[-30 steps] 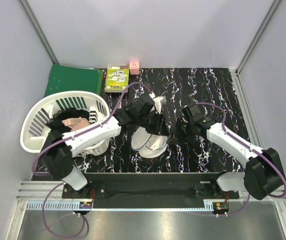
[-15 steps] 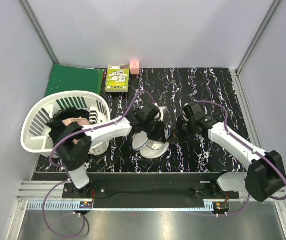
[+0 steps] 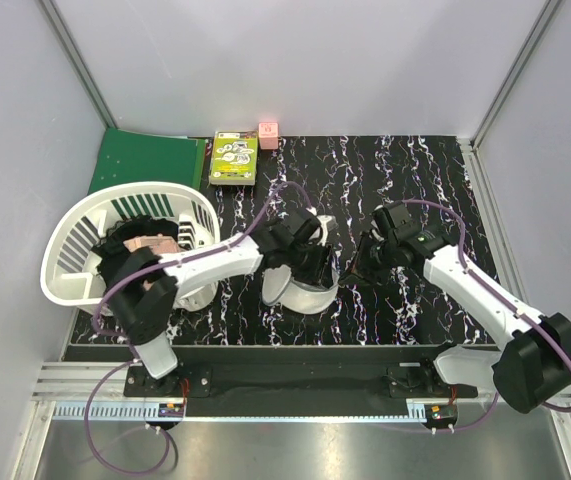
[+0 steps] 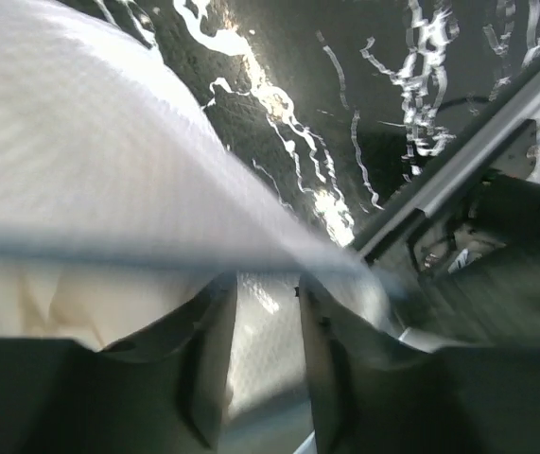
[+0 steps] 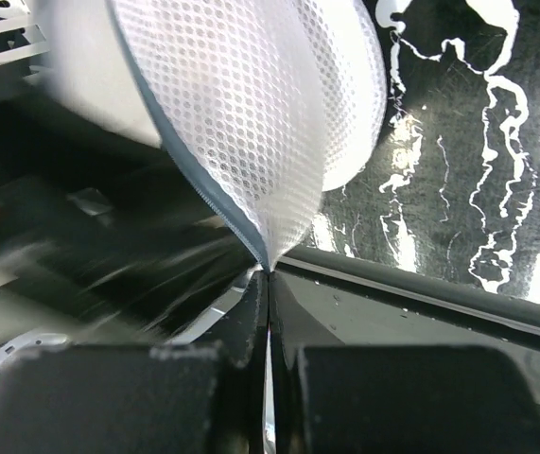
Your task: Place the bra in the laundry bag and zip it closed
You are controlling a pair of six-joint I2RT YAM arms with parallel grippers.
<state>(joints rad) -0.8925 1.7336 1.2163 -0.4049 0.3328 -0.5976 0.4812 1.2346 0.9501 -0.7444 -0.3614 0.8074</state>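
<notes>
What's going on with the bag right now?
Both arms are on the laundry bag in the middle of the table. The right gripper has its jaws shut on the bag's zipper rim, pinching that edge. The left gripper sits close over the mesh with its jaws apart, gripping nothing that I can see. Whether the bra is inside cannot be seen.

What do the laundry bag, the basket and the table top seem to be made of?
The laundry bag: soft white mesh fabric, matte; small holes show, with a grey zipper tape along its edge. The basket: probably rigid white plastic, with moulded slats. The table top: black with white veins like marble; maybe only a printed sheet.
</notes>
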